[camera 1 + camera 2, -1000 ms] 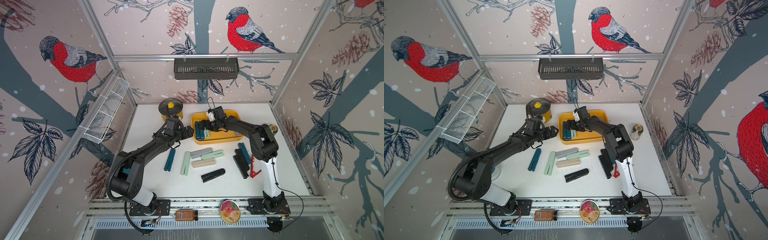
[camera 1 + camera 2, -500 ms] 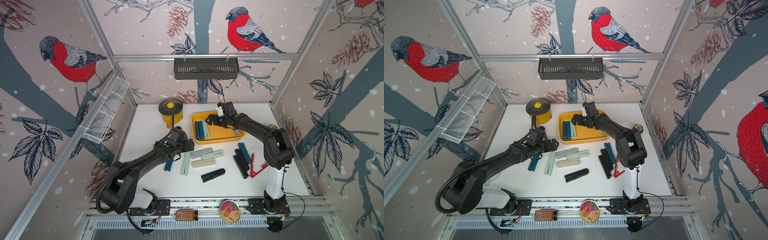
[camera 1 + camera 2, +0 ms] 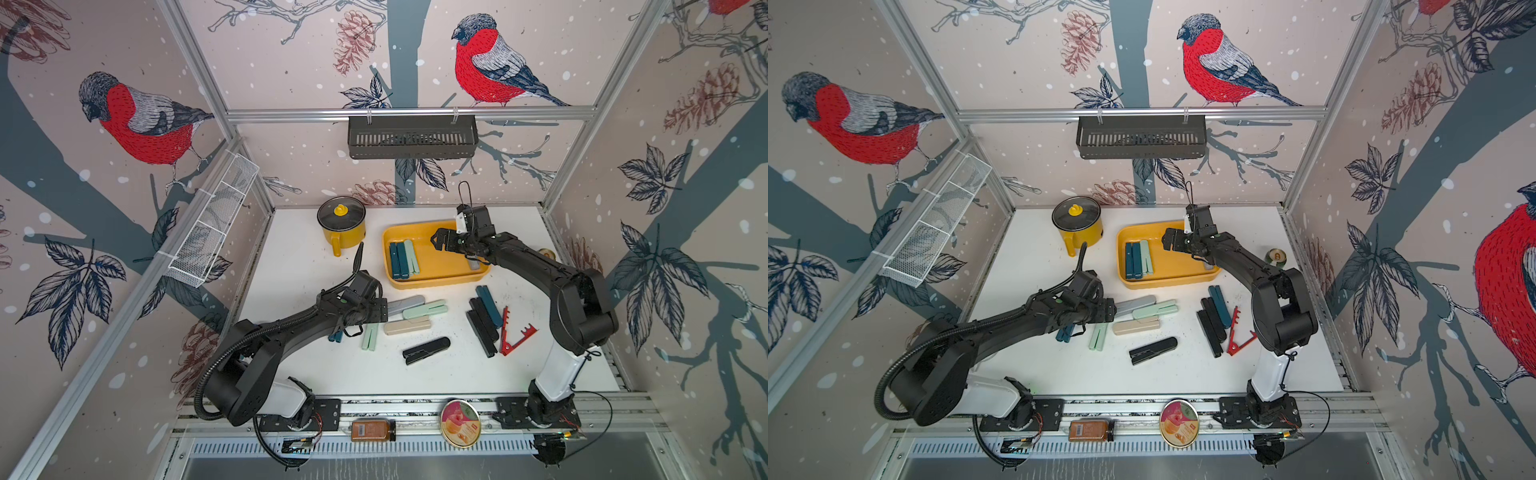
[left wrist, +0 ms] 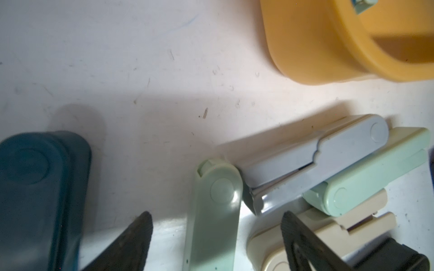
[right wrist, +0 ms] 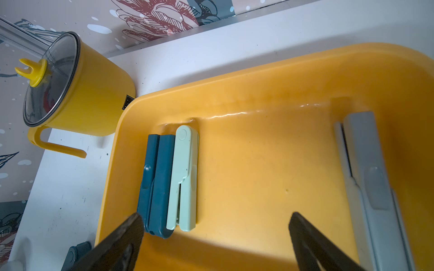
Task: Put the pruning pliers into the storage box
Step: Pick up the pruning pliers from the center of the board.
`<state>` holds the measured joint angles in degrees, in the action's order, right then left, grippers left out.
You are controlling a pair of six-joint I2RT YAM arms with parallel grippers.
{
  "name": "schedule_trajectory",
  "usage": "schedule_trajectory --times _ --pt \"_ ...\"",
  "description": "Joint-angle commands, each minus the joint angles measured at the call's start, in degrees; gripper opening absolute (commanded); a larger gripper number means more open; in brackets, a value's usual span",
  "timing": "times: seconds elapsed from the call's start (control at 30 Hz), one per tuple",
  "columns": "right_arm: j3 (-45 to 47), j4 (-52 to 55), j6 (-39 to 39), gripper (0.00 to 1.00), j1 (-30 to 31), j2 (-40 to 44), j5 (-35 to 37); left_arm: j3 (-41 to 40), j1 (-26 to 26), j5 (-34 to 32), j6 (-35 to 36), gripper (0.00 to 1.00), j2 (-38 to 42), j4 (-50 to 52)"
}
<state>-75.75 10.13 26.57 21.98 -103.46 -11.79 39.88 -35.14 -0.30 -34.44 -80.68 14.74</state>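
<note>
My right gripper (image 5: 217,217) hangs over the yellow storage box (image 5: 234,77). Its two dark fingers are spread wide, with nothing between them. Inside the box, on the side nearest the yellow lidded pot (image 5: 77,93), two teal pliers (image 5: 157,183) and a mint pair (image 5: 183,178) lie side by side, touching. A grey pair (image 5: 366,183) lies along the opposite side (my arm covers most of it in both top views).

My left gripper (image 4: 216,217) sits low over the white table (image 4: 117,58), on the near side of the box. Its fingers are apart, one on each side of a loose mint pair (image 4: 213,234); I cannot tell whether either finger touches it. Bunched together just beside it are a grey one (image 4: 317,159), another mint one (image 4: 366,173) and a beige one (image 4: 328,234). A teal one (image 4: 35,187) lies on the other side.

In a top view, a black one (image 3: 426,351) lies alone nearer the front. Close to my right arm lie two black ones (image 3: 482,328), a teal pair (image 3: 489,305) and the red toothed one (image 3: 513,334).
</note>
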Motion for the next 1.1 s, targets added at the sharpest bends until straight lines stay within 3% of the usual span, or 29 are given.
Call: schedule_trajectory --times 0.0,0.3,0.57,0.83,1.07 --pt "0.8 -1.4 -0.9 0.97 -0.7 0.8 0.3 -0.9 -0.4 -1.2 0.3 0.85 0.5 2.8" --pt "1.6 -1.5 -0.9 0.97 -1.4 1.0 0.1 -1.3 -3.4 -2.5 0.1 0.81 0.2 5.5" --pt "2.1 -1.3 -1.4 0.97 -2.0 2.3 0.8 -0.6 -3.6 -4.3 0.2 0.70 -0.4 7.7" --pt "3.3 -1.8 -1.3 0.97 -3.3 3.8 0.7 1.1 -3.6 -5.5 0.5 0.56 -3.4 7.8" --pt "5.2 -2.4 -1.4 0.97 -4.7 5.2 0.3 1.4 -3.7 -5.7 0.1 0.36 -3.5 8.4"
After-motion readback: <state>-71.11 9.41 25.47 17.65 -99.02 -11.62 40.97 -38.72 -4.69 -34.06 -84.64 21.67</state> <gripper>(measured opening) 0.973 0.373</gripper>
